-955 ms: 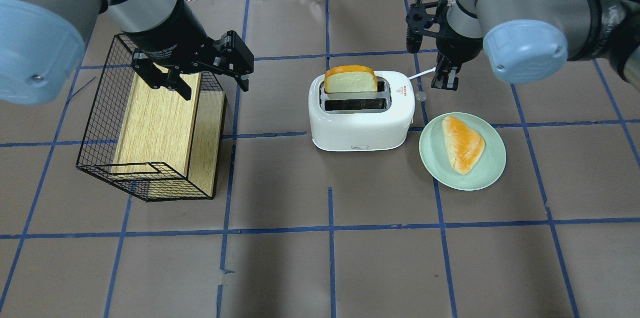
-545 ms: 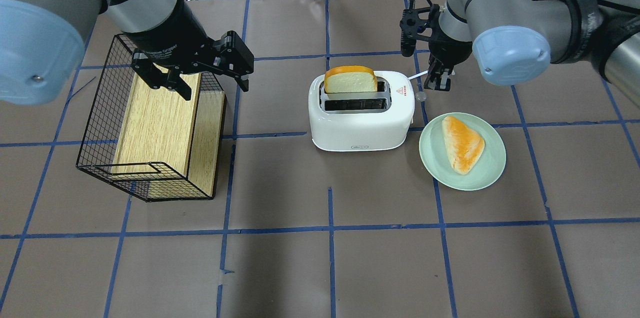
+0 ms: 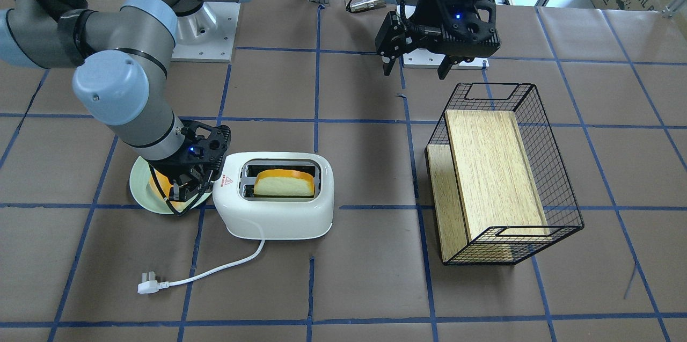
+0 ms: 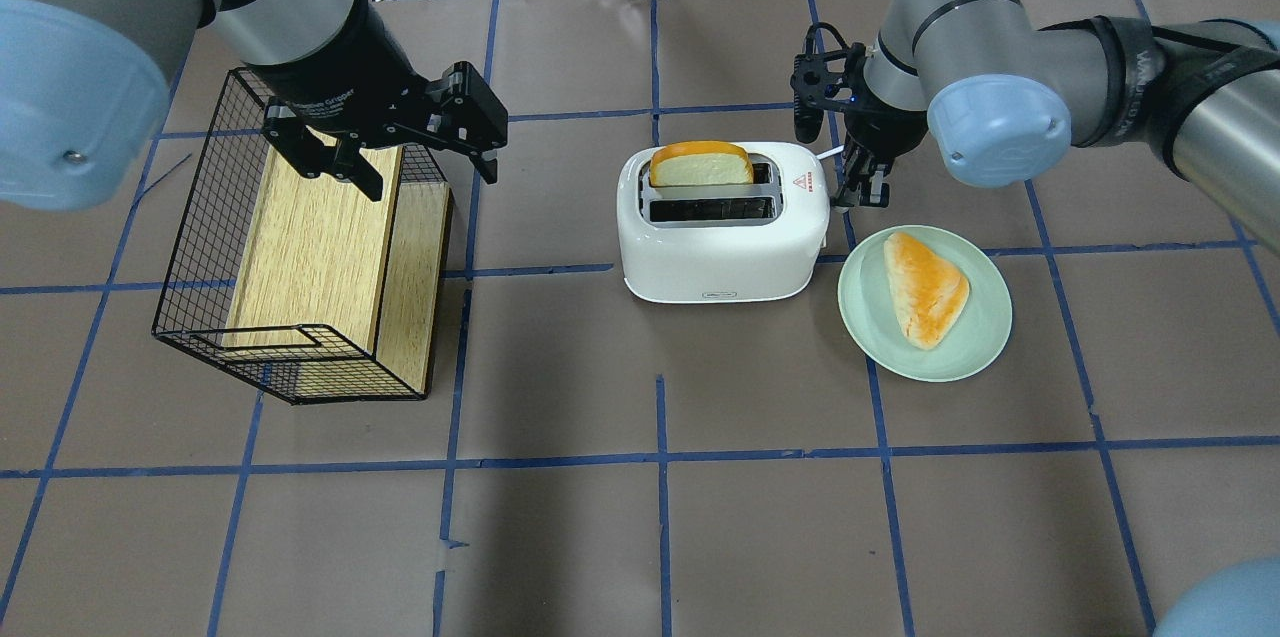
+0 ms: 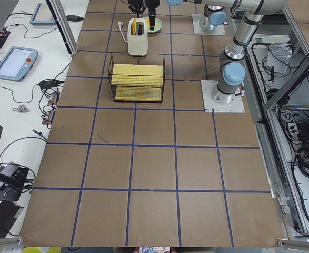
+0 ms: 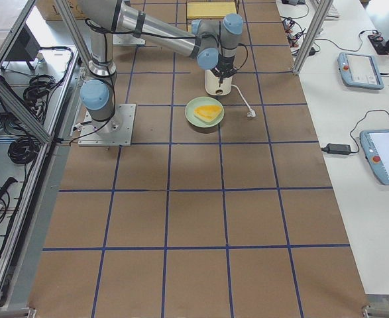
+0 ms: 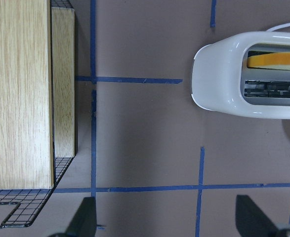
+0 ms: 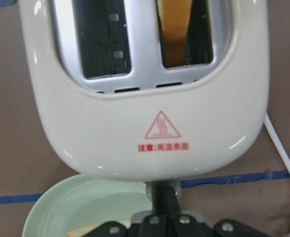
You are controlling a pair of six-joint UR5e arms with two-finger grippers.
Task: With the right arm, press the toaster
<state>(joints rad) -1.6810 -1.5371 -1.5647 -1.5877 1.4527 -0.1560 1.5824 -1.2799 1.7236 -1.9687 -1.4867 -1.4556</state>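
Right gripper [image 4: 860, 189] closed: fingers [image 8: 162, 205] drawn together into one slim black tip, nothing clamped between them. Tip pointed down at the small grey knob [image 8: 162, 186] on the end face of the toaster [image 4: 720, 252]; from the wrist camera, tip and knob appear to meet with no visible gap.

Toaster directly beside the gripper, on the side toward the other arm, standing upright on the table [image 4: 700, 537]. Red triangle sticker [image 8: 162, 126] on the top shell just ahead of the tip. Two slots beyond the sticker: a slice of bread [image 4: 700, 167] standing in the slot farther from the robot, orange crust showing above the rim; nearer slot [image 4: 712, 209] showing only bare metal guides.

Pale green plate [image 4: 975, 347] just beside the gripper, toward the robot and close to the toaster's end, with a wedge of orange-crusted bread [image 4: 925, 287] lying on it. White cord [image 3: 214, 271] leaving the toaster on the side away from the robot and ending in a plug [image 3: 146, 282] flat on the table.

Left gripper [image 4: 400, 152] well apart from the right gripper, beyond the toaster's far end. Jaws spread wide, holding nothing, touching nothing. Hanging above the table at the toaster side of a black wire basket [image 4: 200, 247] with light wooden boards [image 4: 310, 247] inside.
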